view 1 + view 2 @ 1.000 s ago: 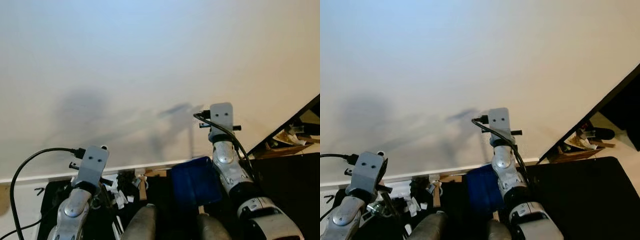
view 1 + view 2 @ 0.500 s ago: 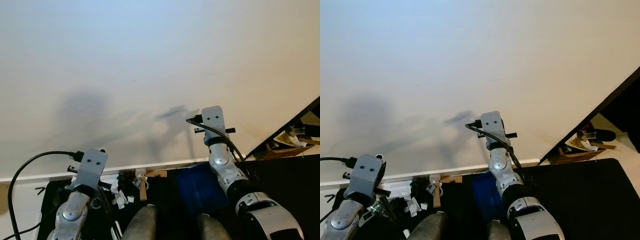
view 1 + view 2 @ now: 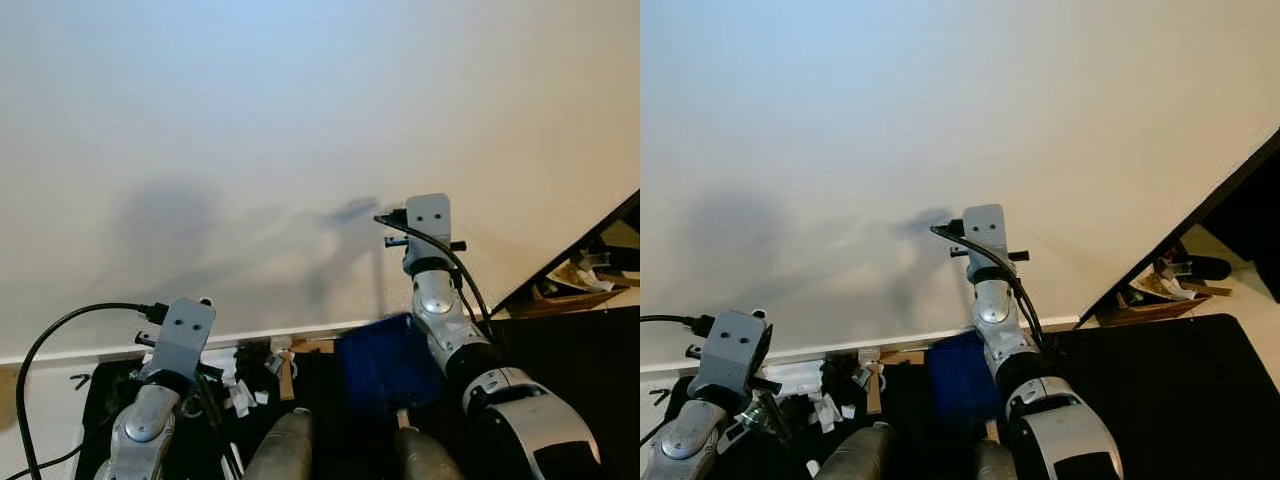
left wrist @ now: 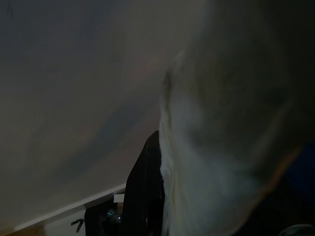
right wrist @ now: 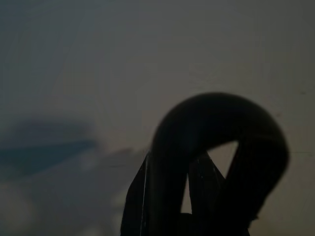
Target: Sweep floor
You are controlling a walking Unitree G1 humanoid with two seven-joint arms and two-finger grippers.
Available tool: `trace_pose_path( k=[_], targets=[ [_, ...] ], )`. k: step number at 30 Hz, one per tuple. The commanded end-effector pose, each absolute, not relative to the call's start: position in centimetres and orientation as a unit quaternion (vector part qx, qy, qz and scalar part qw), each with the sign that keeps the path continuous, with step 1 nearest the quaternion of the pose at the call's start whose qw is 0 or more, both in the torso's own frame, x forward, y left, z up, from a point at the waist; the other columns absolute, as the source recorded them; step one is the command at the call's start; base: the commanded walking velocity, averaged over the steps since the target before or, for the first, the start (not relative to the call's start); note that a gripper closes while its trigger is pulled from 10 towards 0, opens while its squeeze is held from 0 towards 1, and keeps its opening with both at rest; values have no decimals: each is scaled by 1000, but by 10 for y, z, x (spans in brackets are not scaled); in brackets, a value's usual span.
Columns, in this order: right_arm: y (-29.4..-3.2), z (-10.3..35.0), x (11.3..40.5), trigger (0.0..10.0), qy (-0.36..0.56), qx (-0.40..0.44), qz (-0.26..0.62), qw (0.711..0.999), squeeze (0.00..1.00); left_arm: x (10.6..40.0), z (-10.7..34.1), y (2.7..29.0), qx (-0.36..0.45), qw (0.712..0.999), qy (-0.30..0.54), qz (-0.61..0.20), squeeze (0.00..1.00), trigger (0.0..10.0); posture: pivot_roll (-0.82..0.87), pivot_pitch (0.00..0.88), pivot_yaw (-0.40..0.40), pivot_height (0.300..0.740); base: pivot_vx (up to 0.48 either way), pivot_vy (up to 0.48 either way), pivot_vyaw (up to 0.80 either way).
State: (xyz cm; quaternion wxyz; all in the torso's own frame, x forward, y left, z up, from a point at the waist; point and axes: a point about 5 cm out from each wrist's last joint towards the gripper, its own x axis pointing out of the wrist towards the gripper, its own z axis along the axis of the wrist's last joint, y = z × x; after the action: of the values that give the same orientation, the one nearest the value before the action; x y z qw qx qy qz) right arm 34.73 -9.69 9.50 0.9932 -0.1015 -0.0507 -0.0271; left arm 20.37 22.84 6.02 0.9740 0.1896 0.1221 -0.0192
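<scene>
A blue dustpan [image 3: 385, 365] sits low against the white baseboard [image 3: 80, 352], just beside my right arm [image 3: 440, 320]. White paper scraps [image 3: 240, 392] lie on the dark floor [image 3: 1160, 380] near the baseboard, by my left arm [image 3: 165, 385]. I cannot tell whether either end effector is open or closed. The cream wall [image 3: 300, 150] rises above the baseboard.

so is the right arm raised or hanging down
Raised: the right arm reaches up in front of the white wall, its wrist well above the blue dustpan. Whether its fingers are open cannot be told.
</scene>
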Motion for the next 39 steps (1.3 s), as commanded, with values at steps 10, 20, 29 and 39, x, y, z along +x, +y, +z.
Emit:
trace_pose_path(
  k=[10,20,29,39],
  targets=[
    [-85,67,330,10000,-35,-230,23,972,0,198,60,233,204,970,133,-25,0,10000,318,126,6,740,0,0,0],
    [-87,54,322,10000,-7,-223,40,974,0,197,58,231,202,970,136,-29,0,10000,303,129,5,740,0,0,0],
    [-94,66,334,10000,-6,-184,18,983,1000,199,58,230,201,970,134,-29,0,10000,296,127,3,740,0,0,0],
    [-121,64,343,10000,49,-224,26,973,0,198,56,228,196,971,135,-26,0,10000,277,131,-11,740,0,0,0]
  ],
)
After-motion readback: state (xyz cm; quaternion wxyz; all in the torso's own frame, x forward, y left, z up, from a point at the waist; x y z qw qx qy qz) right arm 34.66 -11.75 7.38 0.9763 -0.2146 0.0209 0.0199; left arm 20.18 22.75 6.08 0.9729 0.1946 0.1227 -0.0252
